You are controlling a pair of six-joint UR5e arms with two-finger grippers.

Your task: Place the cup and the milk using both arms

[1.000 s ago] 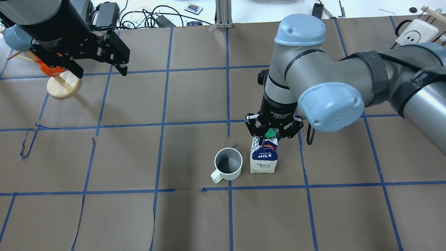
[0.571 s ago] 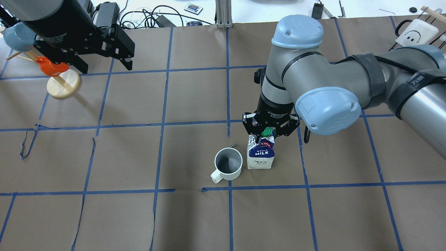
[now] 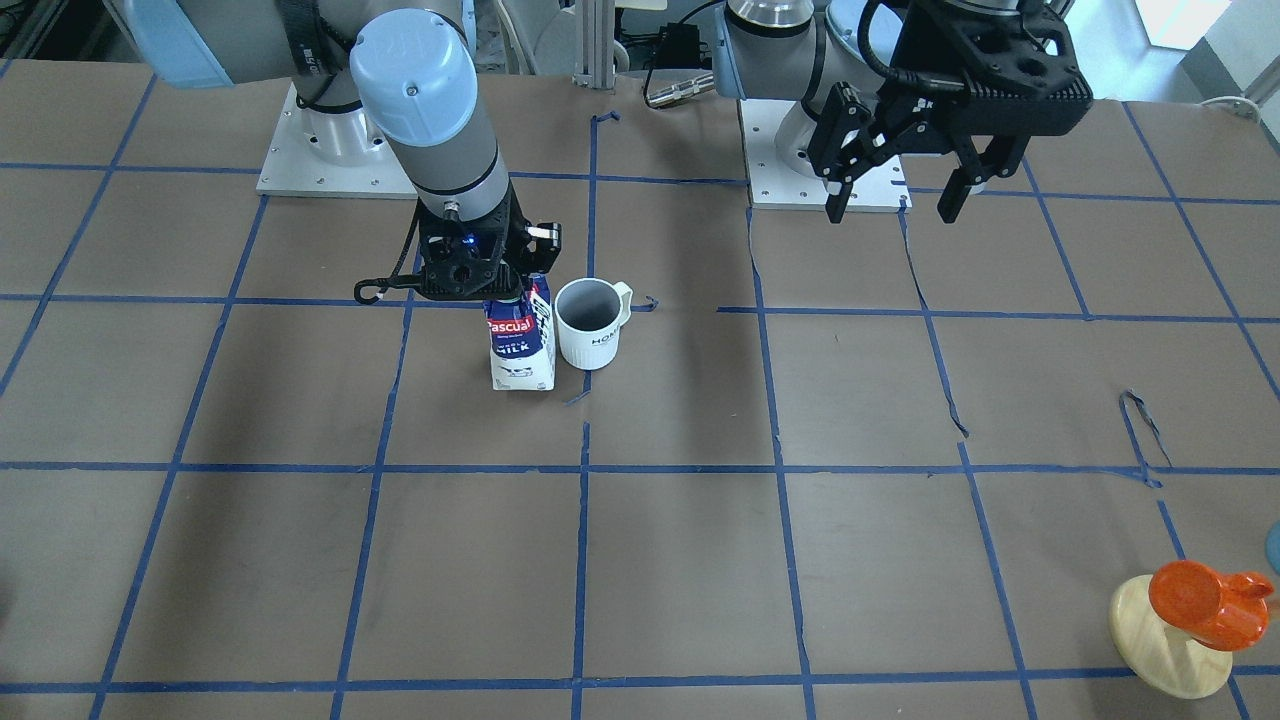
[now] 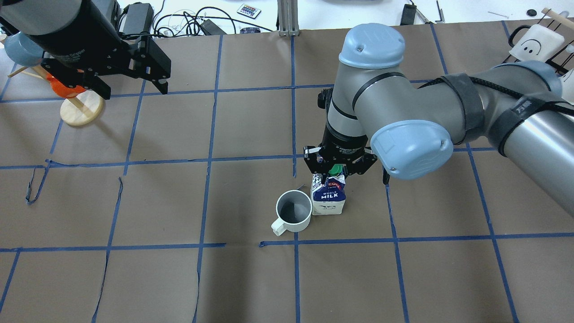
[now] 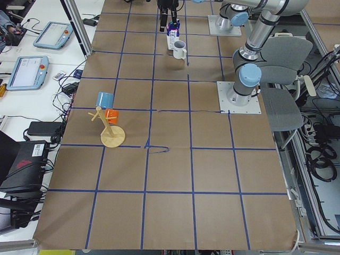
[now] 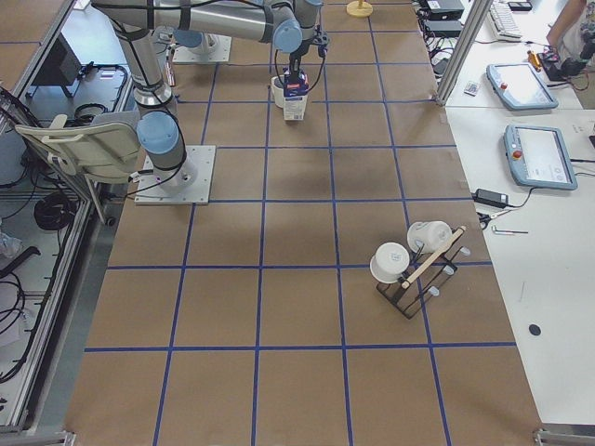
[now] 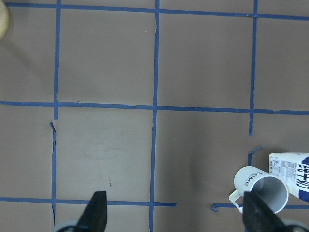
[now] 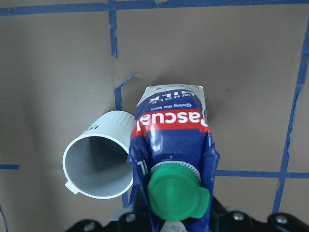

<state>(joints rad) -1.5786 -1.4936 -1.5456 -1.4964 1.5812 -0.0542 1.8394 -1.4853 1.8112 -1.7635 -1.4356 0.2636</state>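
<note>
The milk [image 4: 328, 197] is a blue and white carton with a green cap [image 8: 176, 191], standing upright. My right gripper [image 4: 334, 172] is shut on the milk's gable top. The carton's base is at or just above the table; I cannot tell which. The cup [image 4: 293, 211] is a smooth white mug that stands directly to the milk's left, very close or touching. Both also show in the front-facing view, the milk [image 3: 520, 345] and the cup [image 3: 588, 325]. My left gripper [image 4: 132, 89] is open and empty, held high over the far left, well away from both.
A wooden stand [image 4: 80, 110] with an orange cup [image 3: 1200, 600] and a blue cup [image 4: 18, 49] is at the far left. A white mug rack [image 4: 536, 40] is at the far right. Cables [image 4: 188, 22] lie beyond the far edge.
My right gripper has carried the milk to the left, from a gap away to right beside the cup. The left gripper has shifted only slightly.
</note>
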